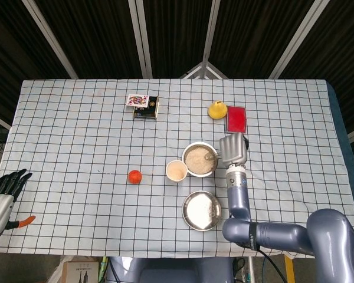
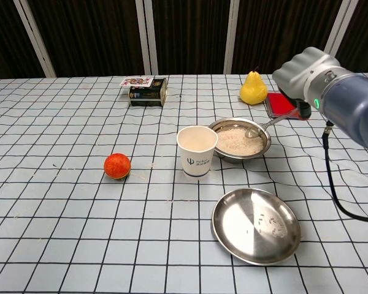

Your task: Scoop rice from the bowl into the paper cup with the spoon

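A steel bowl [image 1: 199,159] [image 2: 240,141] of white rice sits mid-table, with a white paper cup [image 1: 176,171] [image 2: 196,151] just to its left. My right hand [image 1: 232,150] [image 2: 303,73] holds a metal spoon [image 2: 264,125] by its handle. The spoon's bowl dips onto the rice at the bowl's right rim. My left hand [image 1: 3,197] rests off the table's near-left corner, fingers apart, holding nothing.
A steel plate [image 1: 201,210] [image 2: 256,225] with a few grains of rice on it lies in front of the bowl. A small orange fruit [image 2: 117,166] sits left of the cup. Behind are a yellow pear [image 2: 253,89], a red box [image 2: 279,104] and a card box [image 2: 148,91].
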